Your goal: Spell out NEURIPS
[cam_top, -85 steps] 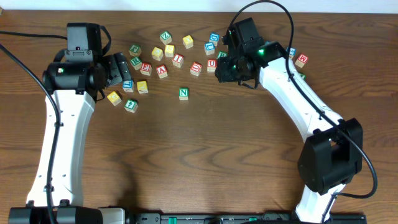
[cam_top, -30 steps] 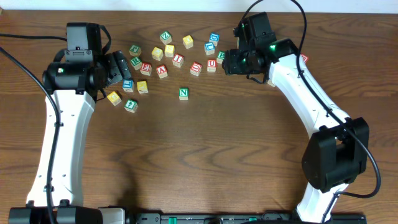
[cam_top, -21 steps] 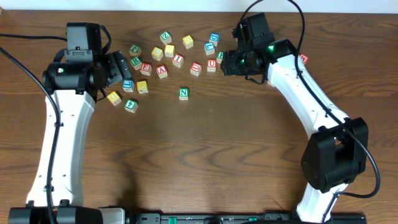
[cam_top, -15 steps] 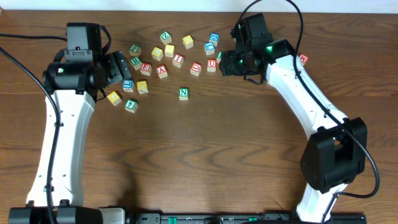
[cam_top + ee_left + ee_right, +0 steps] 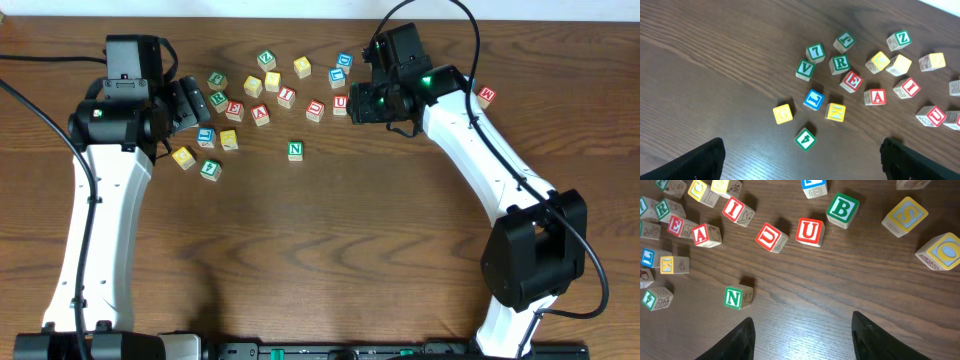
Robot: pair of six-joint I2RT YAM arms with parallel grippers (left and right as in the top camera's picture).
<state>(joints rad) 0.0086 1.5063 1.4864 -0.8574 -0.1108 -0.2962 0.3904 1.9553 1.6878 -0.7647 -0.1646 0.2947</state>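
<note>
The right gripper (image 5: 801,332), spread and empty, hovers by the upper-centre U cube (image 5: 810,231), probably staging a pick toward the lone N cube (image 5: 733,298).

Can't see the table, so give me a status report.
Left gripper open, right gripper open, both empty. N cube stands apart from other cubes; word unspelled. Nothing obstructing.
</note>
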